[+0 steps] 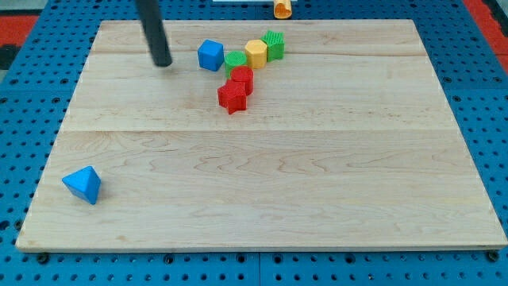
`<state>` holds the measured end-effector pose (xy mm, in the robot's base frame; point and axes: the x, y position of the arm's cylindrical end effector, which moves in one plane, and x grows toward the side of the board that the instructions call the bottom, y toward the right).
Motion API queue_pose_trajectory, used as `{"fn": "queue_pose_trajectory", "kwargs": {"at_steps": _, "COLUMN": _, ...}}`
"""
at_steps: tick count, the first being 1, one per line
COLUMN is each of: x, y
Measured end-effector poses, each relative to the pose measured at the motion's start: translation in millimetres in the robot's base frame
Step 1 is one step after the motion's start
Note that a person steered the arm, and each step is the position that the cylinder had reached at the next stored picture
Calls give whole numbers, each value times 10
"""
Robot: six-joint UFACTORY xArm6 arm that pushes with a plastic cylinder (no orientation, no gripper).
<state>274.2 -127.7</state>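
Left of blue cube (210, 55) | my tip (163, 62); apart

I worked in what looked like a robotics lab or test bench. A pale wooden board (262, 183) lay flat on a blue perforated table (484, 95), its rows of evenly spaced holes showing along every edge of the frame. A strip of red surface (486, 12) showed at the upper right and upper left corners. Small bright plastic blocks (242, 75) sat on the board, like set-out test pieces.
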Motion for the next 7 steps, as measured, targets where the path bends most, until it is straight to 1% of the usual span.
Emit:
{"fn": "queue_pose_trajectory", "kwargs": {"at_steps": 1, "x": -316, "y": 832}}
{"fn": "queue_pose_trajectory", "kwargs": {"at_steps": 2, "x": -270, "y": 1316}}
{"fn": "queue_pose_trajectory", "kwargs": {"at_steps": 3, "x": -157, "y": 1348}}
{"fn": "queue_pose_trajectory", "kwargs": {"at_steps": 4, "x": 31, "y": 1677}}
{"fn": "queue_pose_trajectory", "kwargs": {"at_steps": 5, "x": -38, "y": 2084}}
{"fn": "queue_pose_trajectory", "kwargs": {"at_steps": 6, "x": 78, "y": 2442}}
{"fn": "queue_pose_trajectory", "kwargs": {"at_steps": 7, "x": 103, "y": 2693}}
